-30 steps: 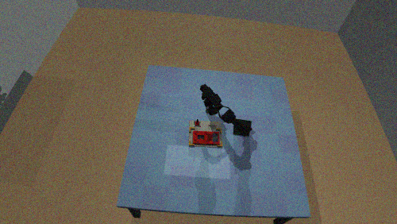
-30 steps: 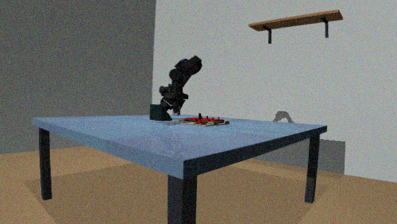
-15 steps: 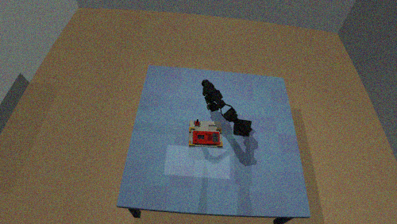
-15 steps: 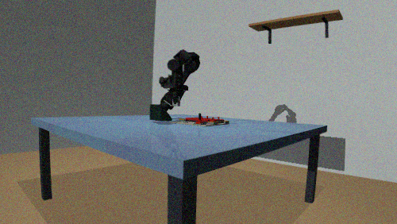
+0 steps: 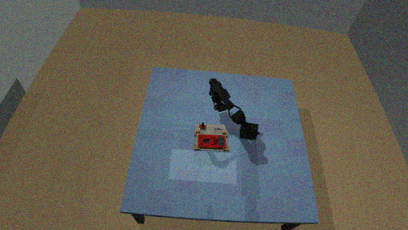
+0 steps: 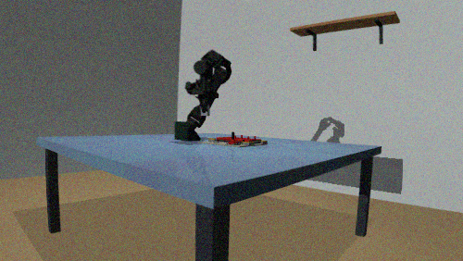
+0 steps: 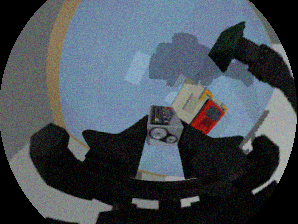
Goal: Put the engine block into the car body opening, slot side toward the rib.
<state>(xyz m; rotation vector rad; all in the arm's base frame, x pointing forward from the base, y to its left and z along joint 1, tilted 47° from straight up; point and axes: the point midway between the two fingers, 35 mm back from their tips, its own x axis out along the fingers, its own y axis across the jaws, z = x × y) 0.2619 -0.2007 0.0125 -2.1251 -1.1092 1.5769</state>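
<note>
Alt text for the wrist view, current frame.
Gripper jaws closed on a grey engine block, its round pulleys facing the camera; beyond it, on a blue table, lie a pale panel and a red panel.

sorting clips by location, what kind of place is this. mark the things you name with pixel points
Probably a plain indoor room set up as a robot test space: a single black arm (image 5: 220,95) (image 6: 212,74) on a blue-topped table (image 5: 159,196) (image 6: 139,159), bare grey walls, and a wooden wall shelf (image 6: 344,24).
</note>
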